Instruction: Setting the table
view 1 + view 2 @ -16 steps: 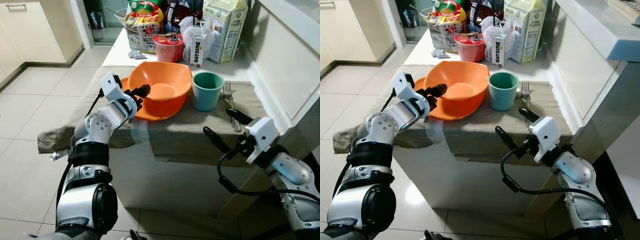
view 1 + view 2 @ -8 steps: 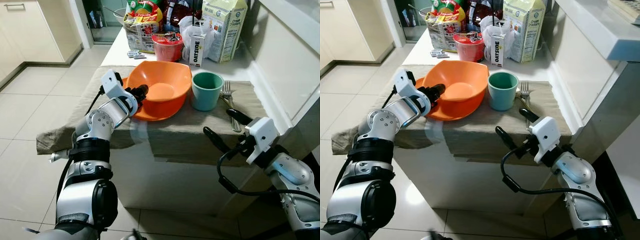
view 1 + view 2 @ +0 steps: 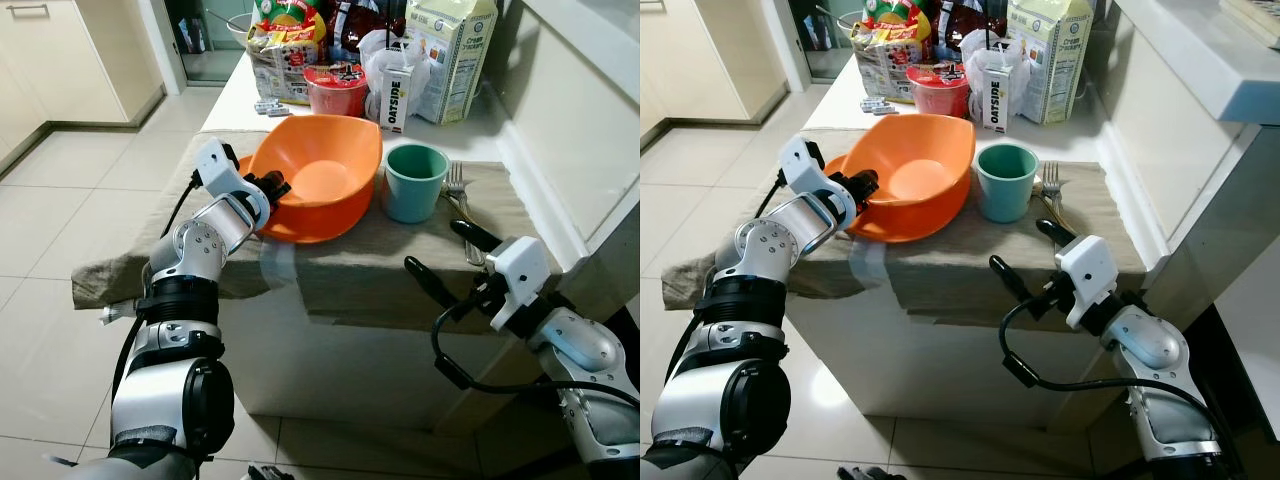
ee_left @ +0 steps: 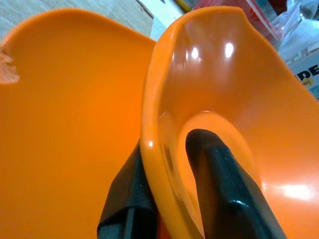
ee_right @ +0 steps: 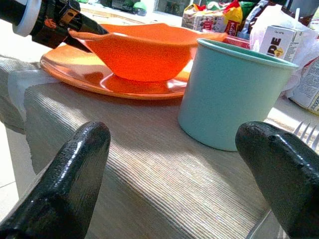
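Observation:
An orange bowl (image 3: 322,168) sits tilted on an orange plate (image 3: 305,234) on a grey-brown cloth (image 3: 370,265) spread over the table. My left gripper (image 3: 272,188) is shut on the bowl's left rim; in the left wrist view one black finger (image 4: 222,174) lies inside the bowl (image 4: 249,89) and the other outside, above the plate (image 4: 65,124). A teal cup (image 3: 414,182) stands right of the bowl, with a fork (image 3: 456,185) beside it. My right gripper (image 3: 437,248) hangs open at the table's front edge, pointed at the cup (image 5: 234,94).
Groceries crowd the table's far end: a tall carton (image 3: 452,60), a small Oatside carton (image 3: 396,100), a red noodle cup (image 3: 336,92) and snack bags (image 3: 288,45). A white counter wall (image 3: 560,130) runs along the right. Tiled floor (image 3: 60,200) lies to the left.
My left gripper has drawn slightly back to the left with the bowl's rim, and the bowl has tipped up on its far side. The right arm has barely moved.

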Controlling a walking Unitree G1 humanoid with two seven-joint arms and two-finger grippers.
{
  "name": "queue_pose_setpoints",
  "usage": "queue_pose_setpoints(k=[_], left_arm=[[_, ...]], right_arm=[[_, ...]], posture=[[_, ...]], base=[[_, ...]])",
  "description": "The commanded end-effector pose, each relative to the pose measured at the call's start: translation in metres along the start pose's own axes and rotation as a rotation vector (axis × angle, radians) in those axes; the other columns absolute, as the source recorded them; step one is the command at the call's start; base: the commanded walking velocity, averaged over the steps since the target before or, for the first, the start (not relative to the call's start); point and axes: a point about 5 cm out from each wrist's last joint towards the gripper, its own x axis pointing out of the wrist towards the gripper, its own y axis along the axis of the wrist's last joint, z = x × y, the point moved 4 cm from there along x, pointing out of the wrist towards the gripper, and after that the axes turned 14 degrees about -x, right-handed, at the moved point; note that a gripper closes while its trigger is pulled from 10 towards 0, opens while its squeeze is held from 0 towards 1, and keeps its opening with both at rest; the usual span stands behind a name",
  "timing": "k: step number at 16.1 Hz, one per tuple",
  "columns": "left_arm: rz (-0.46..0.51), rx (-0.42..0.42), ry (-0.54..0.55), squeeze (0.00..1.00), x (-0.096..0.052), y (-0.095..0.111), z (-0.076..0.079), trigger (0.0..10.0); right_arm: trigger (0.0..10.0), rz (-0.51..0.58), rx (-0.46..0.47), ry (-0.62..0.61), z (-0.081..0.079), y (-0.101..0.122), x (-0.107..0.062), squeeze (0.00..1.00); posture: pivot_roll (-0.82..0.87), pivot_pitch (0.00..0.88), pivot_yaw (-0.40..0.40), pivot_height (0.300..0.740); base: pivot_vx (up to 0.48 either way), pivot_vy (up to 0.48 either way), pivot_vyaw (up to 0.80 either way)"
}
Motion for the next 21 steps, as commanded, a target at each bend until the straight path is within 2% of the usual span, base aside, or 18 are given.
queue_pose_setpoints(k=[1, 4, 9, 15, 18, 21], left_arm=[[0.024, 0.016, 0.017, 0.00, 0.000, 0.007, -0.002, 0.0], [0.061, 0.018, -0.009, 0.00, -0.001, 0.013, 0.003, 0.0], [0.144, 0.052, -0.115, 0.00, -0.008, 0.031, 0.029, 0.0], [0.230, 0.115, -0.191, 0.00, -0.019, 0.048, 0.046, 0.0], [0.306, 0.216, -0.219, 0.00, -0.029, 0.061, 0.056, 0.0], [0.380, 0.356, -0.252, 0.00, -0.042, 0.071, 0.061, 0.0]], right_arm=[[10.0, 0.001, -0.009, 0.004, 0.000, 0.001, 0.002, 0.00], [10.0, -0.001, -0.008, 0.005, -0.001, 0.000, 0.003, 0.00], [10.0, -0.005, -0.003, 0.003, -0.003, -0.002, 0.004, 0.00], [10.0, -0.005, 0.008, -0.007, -0.006, -0.003, 0.005, 0.00], [10.0, -0.004, 0.013, -0.009, -0.008, -0.003, 0.006, 0.00], [10.0, 0.001, 0.017, -0.012, -0.011, -0.003, 0.009, 0.00]], posture=[[-0.21, 0.011, 0.066, 0.740], [-0.21, 0.007, 0.063, 0.740], [-0.20, 0.003, 0.063, 0.740], [-0.20, 0.006, 0.063, 0.740], [-0.20, 0.007, 0.063, 0.740], [-0.19, 0.010, 0.061, 0.740]], base=[[0.000, 0.000, 0.00], [0.000, 0.000, 0.00], [0.000, 0.000, 0.00], [0.000, 0.000, 0.00], [0.000, 0.000, 0.00], [0.000, 0.000, 0.00]])
